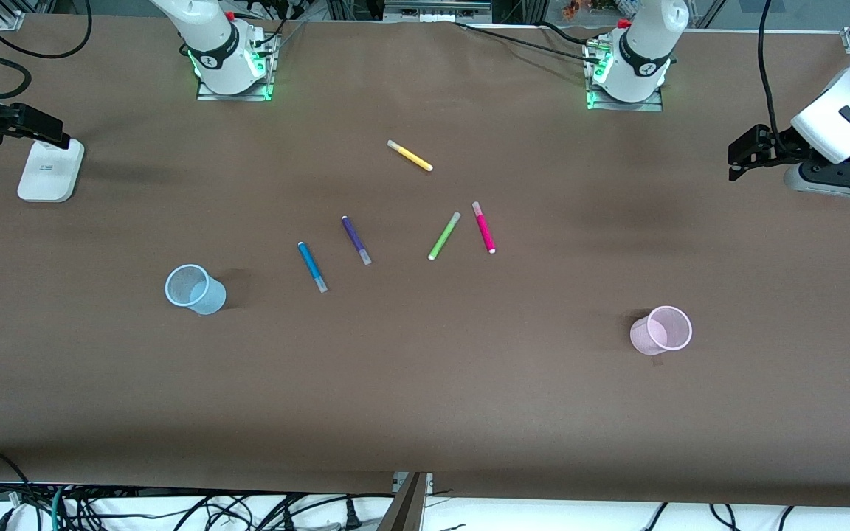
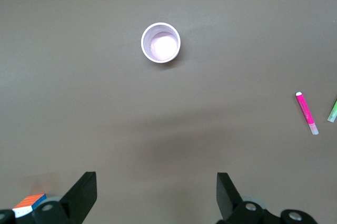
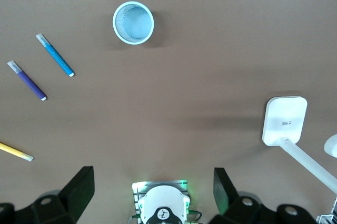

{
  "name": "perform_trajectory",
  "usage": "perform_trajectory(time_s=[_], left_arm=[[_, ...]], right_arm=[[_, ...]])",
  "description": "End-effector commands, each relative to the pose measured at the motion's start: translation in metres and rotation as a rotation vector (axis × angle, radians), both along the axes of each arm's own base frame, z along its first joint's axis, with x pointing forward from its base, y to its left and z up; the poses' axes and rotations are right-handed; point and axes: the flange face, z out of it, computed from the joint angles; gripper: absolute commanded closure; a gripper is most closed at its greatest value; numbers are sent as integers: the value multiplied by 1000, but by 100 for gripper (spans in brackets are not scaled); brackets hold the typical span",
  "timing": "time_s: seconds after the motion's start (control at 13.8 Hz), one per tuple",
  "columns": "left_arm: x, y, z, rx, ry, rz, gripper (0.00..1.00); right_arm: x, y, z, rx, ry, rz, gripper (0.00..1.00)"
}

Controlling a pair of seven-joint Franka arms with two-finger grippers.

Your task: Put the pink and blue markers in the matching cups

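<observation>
Waiting: left gripper (image 2: pixel 156 195) and right gripper (image 3: pixel 150 195), both jaws spread, empty.
Blue marker (image 1: pixel 312 266) lies near blue cup (image 1: pixel 195 289); pink marker (image 1: pixel 483 227) well apart from pink cup (image 1: pixel 662 330); all on table (image 1: pixel 425 398).

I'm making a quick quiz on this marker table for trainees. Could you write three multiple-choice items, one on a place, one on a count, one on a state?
1. The blue marker lies beside which marker?
A. purple
B. yellow
C. green

2. How many markers lie on the table?
A. three
B. five
C. seven

3. How is the pink cup?
A. tipped over
B. holding a marker
C. upright and empty

Answers:
1 A, the purple marker is the closest one.
2 B, blue, purple, yellow, green and the pink marker.
3 C, the left wrist view looks straight into its bare bottom.
</observation>
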Motion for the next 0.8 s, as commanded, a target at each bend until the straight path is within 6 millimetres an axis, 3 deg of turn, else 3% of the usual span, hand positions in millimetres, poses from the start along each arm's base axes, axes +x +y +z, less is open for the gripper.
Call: perform_trajectory(time_s=[0.0, 0.51, 0.73], left_arm=[[4, -1, 5, -11, 7, -21, 0], [4, -1, 5, -11, 7, -21, 0], [4, -1, 6, -11, 6, -21, 0]], right_arm=[[-1, 0, 2, 14, 2, 10, 0], [2, 1, 0, 18, 6, 26, 0], [9, 18, -12, 11, 22, 43, 0]])
